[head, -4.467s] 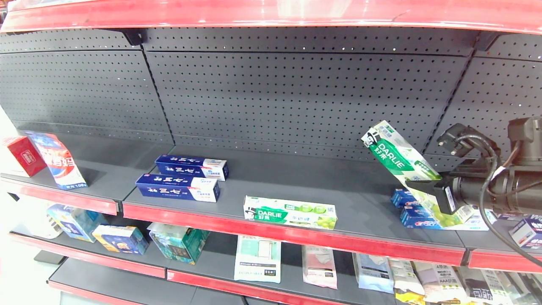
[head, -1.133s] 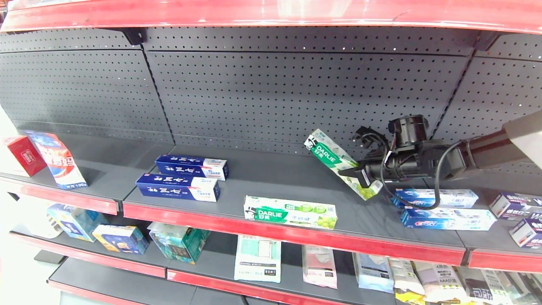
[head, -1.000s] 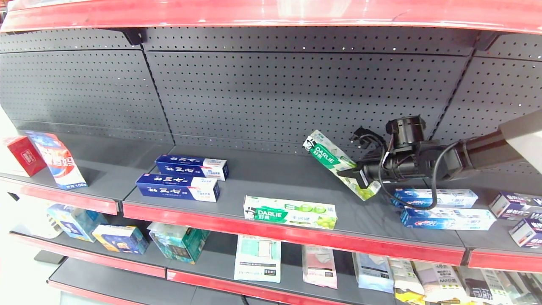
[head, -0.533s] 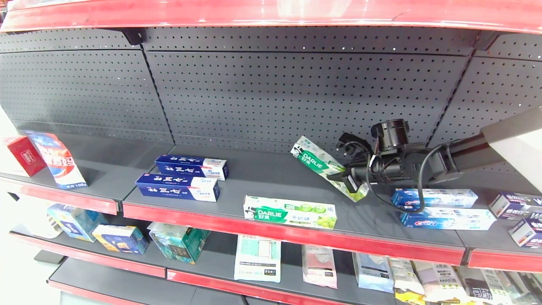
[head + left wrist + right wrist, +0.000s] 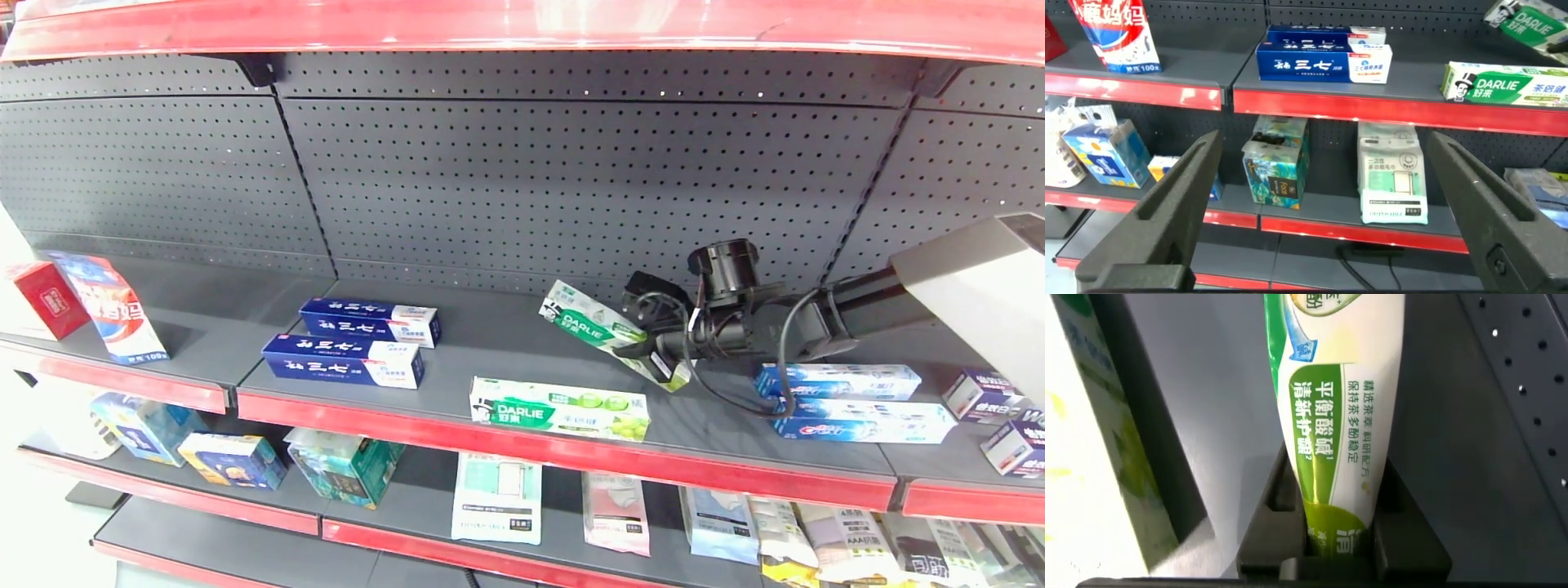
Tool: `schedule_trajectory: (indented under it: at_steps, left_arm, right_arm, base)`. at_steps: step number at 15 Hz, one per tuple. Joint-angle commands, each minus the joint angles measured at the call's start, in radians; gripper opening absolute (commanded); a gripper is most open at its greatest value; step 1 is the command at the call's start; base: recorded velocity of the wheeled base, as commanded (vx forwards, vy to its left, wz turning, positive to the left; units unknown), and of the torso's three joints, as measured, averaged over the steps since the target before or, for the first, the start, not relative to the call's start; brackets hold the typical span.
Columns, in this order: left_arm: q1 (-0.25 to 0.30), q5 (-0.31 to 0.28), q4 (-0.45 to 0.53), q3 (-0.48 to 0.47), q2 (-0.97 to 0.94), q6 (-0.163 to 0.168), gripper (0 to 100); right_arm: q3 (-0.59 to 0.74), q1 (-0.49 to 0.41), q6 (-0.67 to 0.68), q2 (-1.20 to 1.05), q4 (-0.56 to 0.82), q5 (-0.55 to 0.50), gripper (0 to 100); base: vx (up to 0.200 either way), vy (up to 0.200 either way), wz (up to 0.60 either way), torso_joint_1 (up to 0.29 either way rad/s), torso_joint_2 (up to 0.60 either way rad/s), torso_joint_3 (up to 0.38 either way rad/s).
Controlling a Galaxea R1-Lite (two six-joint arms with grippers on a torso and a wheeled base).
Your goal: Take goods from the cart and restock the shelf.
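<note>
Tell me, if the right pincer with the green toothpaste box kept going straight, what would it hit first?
Probably the grey metal shelf deck: the right pincer, shut on the green-and-white toothpaste box, points left and slightly down. The dark blue boxes lie farther along; depth is unclear.

Red box (image 5: 45, 300) beside leaning pouch (image 5: 110, 309)
</note>
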Motion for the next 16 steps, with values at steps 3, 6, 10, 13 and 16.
schedule_trajectory:
  at_steps: [3,6,10,13,16]
  left_arm:
    - [0.000,0.000,0.000,0.000,0.001,0.000,100]
    - [0.000,0.000,0.000,0.000,0.001,0.000,100]
    - [0.000,0.000,0.000,0.000,0.001,0.000,100]
    - [0.000,0.000,0.000,0.000,0.001,0.000,100]
    - [0.000,0.000,0.000,0.000,0.001,0.000,100]
  right_arm:
    - [-0.030,0.034,-0.003,0.046,0.000,-0.053,0]
    - [-0.081,0.048,-0.035,0.077,0.000,-0.082,0]
    - [-0.087,0.056,-0.076,0.078,0.000,-0.089,0]
    - [-0.081,0.051,-0.122,0.078,0.001,-0.083,0]
    - [-0.081,0.049,-0.141,0.075,0.001,-0.080,0]
  base:
    - [0.000,0.000,0.00,0.000,0.00,0.000]
    - [0.000,0.000,0.00,0.000,0.00,0.000]
    - [0.000,0.000,0.00,0.000,0.00,0.000]
    - [0.000,0.000,0.00,0.000,0.00,0.000]
    - [0.000,0.000,0.00,0.000,0.00,0.000]
